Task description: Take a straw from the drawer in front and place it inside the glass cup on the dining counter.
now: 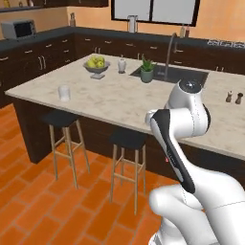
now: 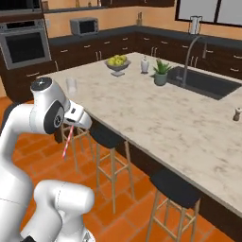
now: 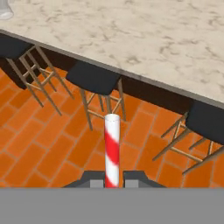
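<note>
My gripper is shut on the straw, a red and white striped stick that points forward between the two finger tips. From the right base view the straw hangs down from the gripper over the tiled floor, beside the near edge of the dining counter. The glass cup stands near the counter's left end, well away from the gripper; it also appears as the cup and at the hand view's top left corner as the cup. The drawer is out of view.
Dark-seated wooden stools stand along the island's near side, under my hand. On the top are a fruit bowl, a white shaker bottle, a potted plant, a sink with faucet and two small shakers.
</note>
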Tool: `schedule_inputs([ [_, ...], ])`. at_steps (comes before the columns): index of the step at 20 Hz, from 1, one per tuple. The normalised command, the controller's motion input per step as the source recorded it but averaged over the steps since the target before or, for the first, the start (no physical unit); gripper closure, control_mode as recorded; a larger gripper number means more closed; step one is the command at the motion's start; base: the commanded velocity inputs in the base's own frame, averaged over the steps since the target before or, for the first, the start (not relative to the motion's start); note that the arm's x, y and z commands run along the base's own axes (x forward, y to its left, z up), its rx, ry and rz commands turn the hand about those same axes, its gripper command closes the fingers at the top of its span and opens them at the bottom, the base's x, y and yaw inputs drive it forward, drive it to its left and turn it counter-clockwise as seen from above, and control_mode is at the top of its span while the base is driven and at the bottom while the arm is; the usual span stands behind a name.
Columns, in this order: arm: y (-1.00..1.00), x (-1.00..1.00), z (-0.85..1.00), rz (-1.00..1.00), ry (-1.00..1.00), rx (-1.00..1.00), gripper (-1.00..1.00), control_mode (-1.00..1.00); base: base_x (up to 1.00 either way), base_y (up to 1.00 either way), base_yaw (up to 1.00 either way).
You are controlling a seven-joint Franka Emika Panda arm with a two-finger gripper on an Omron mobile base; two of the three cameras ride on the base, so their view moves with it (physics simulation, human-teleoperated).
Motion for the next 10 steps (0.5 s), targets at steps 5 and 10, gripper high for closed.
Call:
schedule_inputs([
  [5, 0.00, 0.00, 0.00, 0.00, 0.00, 0.00, 1.00, 1.00, 0.38, 1.00, -0.32],
  [10, 0.00, 0.00, 0.00, 0.00, 0.00, 0.00, 1.00, 1.00, 0.41, 1.00, -0.33],
])
